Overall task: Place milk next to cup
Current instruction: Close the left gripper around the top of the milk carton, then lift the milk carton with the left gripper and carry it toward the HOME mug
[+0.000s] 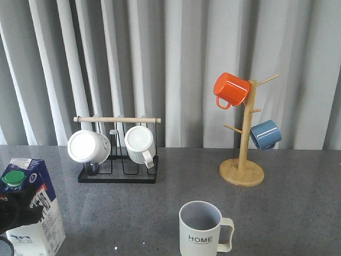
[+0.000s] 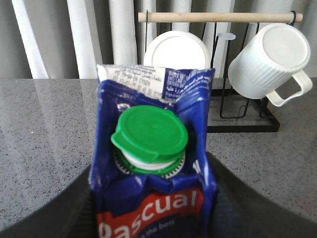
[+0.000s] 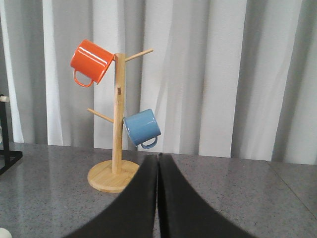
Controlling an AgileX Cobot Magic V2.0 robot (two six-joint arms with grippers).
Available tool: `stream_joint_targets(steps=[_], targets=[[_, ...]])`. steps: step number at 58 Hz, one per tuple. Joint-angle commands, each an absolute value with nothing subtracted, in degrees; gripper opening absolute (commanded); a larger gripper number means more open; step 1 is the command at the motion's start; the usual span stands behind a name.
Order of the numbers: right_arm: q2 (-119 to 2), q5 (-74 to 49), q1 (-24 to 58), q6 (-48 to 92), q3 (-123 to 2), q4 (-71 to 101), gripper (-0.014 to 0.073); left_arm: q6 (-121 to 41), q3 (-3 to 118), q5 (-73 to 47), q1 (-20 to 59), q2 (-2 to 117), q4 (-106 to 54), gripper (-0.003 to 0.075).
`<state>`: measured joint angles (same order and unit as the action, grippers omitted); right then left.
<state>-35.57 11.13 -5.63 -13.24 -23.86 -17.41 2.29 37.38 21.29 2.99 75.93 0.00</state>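
Front view: milk [image 1: 33, 208] upright on grey desk [image 1: 133, 213], well to the left of cup [image 1: 201, 230], black left end effector [image 1: 16, 210] clamped on its side. Cup upright near the front edge, handle on the far side from the milk. Black rack [image 1: 118, 154] with 2 white mugs [image 1: 88, 146] behind and left of cup; wooden tree [image 1: 243, 154] behind and right of cup, carrying orange mug [image 1: 231, 90] and blue mug [image 1: 265, 134].

Left wrist view: green cap [image 2: 150, 133] and red "Pascual" band between dark fingers [image 2: 237, 198], pinching the carton.

Right wrist view: right end effector [image 3: 158, 198] pressed together, fingers touching, gripping nothing, pointed at the wooden tree.
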Motion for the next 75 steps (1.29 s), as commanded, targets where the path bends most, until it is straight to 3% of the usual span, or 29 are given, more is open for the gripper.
stream_joint_targets(steps=[1,13,35,51,57,64,75], targets=[[-35.50,15.27,-5.97,-12.83,-25.23,-17.50,-0.0010,2.83,39.38,25.10,2.91,74.73,-0.33,0.0258],[-35.50,15.27,-5.97,-12.83,-25.23,-17.50,-0.0010,2.76,39.38,24.18,2.86,74.73,-0.39,0.0197],[-35.50,15.27,-5.97,-12.83,-25.23,-17.50,-0.0010,5.30,39.38,25.80,2.92,73.59,-0.78,0.0199],[-35.50,15.27,-5.97,-12.83,-25.23,-17.50,-0.0010,4.88,39.38,25.90,3.31,65.28,-3.41,0.0199],[-35.50,15.27,-5.97,-12.83,-25.23,-17.50,-0.0010,-7.99,39.38,25.84,5.91,62.75,-18.34,0.0199],[-35.50,15.27,-5.97,-12.83,-25.23,-17.50,-0.0010,-33.63,40.18,27.13,9.77,62.72,-47.49,0.0199],[-35.50,15.27,-5.97,-12.83,-25.23,-17.50,-0.0010,-61.72,44.25,36.62,24.74,64.97,-72.66,0.0199]])
